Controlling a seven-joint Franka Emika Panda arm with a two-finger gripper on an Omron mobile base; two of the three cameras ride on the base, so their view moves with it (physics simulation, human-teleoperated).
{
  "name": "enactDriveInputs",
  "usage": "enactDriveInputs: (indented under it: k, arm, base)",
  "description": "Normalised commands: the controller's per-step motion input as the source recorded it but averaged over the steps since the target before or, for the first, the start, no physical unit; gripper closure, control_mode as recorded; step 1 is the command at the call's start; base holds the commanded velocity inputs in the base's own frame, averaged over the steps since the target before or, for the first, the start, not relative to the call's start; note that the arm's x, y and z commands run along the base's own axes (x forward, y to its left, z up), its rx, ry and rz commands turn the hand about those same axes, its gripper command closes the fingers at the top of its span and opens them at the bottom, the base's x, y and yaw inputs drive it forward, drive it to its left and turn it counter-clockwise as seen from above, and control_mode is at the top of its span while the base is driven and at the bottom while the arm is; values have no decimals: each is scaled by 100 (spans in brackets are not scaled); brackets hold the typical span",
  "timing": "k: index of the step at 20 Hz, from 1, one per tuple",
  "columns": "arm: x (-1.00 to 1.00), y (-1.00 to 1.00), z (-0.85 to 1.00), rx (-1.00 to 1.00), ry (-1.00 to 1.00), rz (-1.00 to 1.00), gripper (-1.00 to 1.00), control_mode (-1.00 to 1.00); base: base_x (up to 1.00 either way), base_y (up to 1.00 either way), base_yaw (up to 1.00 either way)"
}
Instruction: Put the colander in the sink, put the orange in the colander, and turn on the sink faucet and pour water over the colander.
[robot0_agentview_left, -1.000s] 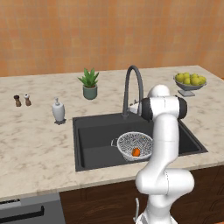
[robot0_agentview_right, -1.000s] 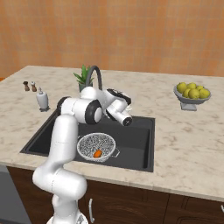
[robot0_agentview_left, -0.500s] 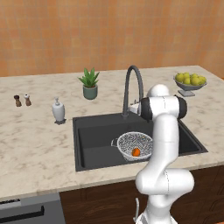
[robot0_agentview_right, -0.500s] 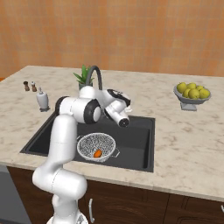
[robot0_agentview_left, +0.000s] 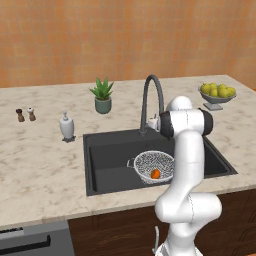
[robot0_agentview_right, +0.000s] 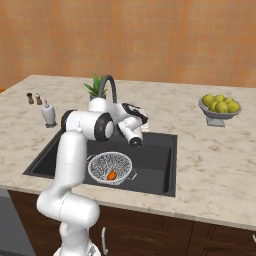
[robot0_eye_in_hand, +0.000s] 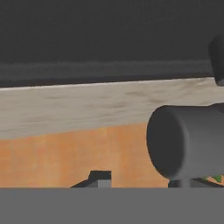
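Now the gripper (robot0_agentview_right: 136, 142) had crept closer to the sink faucet (robot0_agentview_left: 151, 102) lever, its opening hard to tell, while the orange (robot0_agentview_left: 155, 174) sat in the colander (robot0_agentview_left: 154, 166) near the sink (robot0_agentview_left: 107, 155)'s front edge.

Orange wall (robot0_agentview_left: 125, 40) – pale marble counter (robot0_agentview_left: 35, 165) – dark wood cabinets (robot0_agentview_right: 165, 232)

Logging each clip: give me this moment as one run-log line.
colander: in sink | orange: in colander | claw: at faucet lever, state unclear | water: none seen

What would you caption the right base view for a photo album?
White arm reaches toward the faucet above the sink, where the orange sits in the colander.
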Motion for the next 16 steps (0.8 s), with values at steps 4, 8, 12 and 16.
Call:
enactDriveInputs:
  k: [4,8,12,16]
  arm:
    - [0,-100,0,35,25,-3,100,-100]
    - [0,-100,0,53,36,0,100,-100]
    - [-2,-100,0,60,35,0,100,-100]
    - [-2,-100,0,60,32,0,100,-100]
  base:
    - [0,0,0]
    - [0,0,0]
    - [0,0,0]
    - [0,0,0]
